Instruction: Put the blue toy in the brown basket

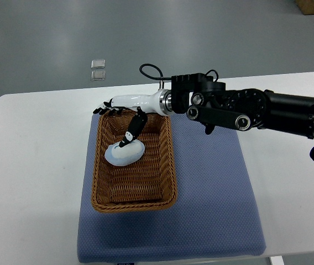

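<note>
Blue mat nearest; blue toy lies in brown wicker basket. Right hand open above, thumb touching toy. Placement looks done; next, lift hand clear.

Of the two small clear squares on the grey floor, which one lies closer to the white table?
The lower clear square lies closer to the white table; the other clear square sits just beyond it, farther up the grey floor.
</note>
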`<state>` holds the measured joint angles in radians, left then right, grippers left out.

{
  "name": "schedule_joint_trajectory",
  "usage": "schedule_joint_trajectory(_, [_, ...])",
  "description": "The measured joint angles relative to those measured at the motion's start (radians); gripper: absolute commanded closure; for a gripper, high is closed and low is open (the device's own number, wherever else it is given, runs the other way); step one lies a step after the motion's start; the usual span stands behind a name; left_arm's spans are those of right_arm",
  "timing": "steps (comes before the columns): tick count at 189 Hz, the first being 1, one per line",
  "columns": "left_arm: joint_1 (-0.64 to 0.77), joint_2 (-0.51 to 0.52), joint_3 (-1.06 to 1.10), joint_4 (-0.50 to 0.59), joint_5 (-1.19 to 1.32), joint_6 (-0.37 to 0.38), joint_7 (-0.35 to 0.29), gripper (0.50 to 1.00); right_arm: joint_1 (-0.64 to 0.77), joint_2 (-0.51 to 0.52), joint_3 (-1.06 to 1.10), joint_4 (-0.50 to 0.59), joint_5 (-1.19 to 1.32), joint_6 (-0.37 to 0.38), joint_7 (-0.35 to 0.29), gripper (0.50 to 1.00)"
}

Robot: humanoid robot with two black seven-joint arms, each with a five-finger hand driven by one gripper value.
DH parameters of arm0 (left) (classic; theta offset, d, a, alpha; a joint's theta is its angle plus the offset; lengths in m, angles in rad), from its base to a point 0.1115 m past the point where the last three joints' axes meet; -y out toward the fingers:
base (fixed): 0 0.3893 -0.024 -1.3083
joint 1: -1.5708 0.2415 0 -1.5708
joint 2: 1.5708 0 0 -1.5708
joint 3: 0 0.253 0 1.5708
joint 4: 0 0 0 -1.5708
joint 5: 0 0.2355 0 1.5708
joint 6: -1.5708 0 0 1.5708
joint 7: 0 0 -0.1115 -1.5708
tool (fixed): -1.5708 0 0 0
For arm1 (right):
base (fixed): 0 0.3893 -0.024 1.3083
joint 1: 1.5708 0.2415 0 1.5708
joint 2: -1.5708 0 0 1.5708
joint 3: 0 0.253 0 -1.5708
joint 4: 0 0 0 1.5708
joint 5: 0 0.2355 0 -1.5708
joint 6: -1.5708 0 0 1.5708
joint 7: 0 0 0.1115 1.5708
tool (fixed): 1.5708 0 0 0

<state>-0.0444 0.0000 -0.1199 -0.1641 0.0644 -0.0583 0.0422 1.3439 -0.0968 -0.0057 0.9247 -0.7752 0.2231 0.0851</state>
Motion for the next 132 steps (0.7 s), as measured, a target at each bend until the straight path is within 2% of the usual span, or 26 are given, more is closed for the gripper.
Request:
schedule_joint_trajectory(34, [0.0, 0.0, 0.0, -0.002, 0.0, 0.0, 0.0, 0.5, -0.026, -0.082, 0.189, 0.0, 0.163, 0.033, 0.002, 0.589])
schedule_joint_trajectory(63, [0.0, 0.0, 0.0, -0.002, 0.0, 0.0, 0.001, 0.5, -0.194, -0.109, 0.44, -0.012, 0.349, 0.033, 0.002, 0.589])
schedule_joint_trajectory(95, [0.0, 0.0, 0.001, -0.002, 0.0, 0.0, 0.001, 0.5, -0.408, -0.076, 0.722, -0.043, 0.504, 0.036, 0.009, 0.589])
schedule_joint_trajectory(132, [0.0, 0.0, 0.003, -0.003, 0.0, 0.0, 0.001, 0.5, -0.638, 0.014, 0.997, -0.098, 0.581, 0.048, 0.089, 0.589])
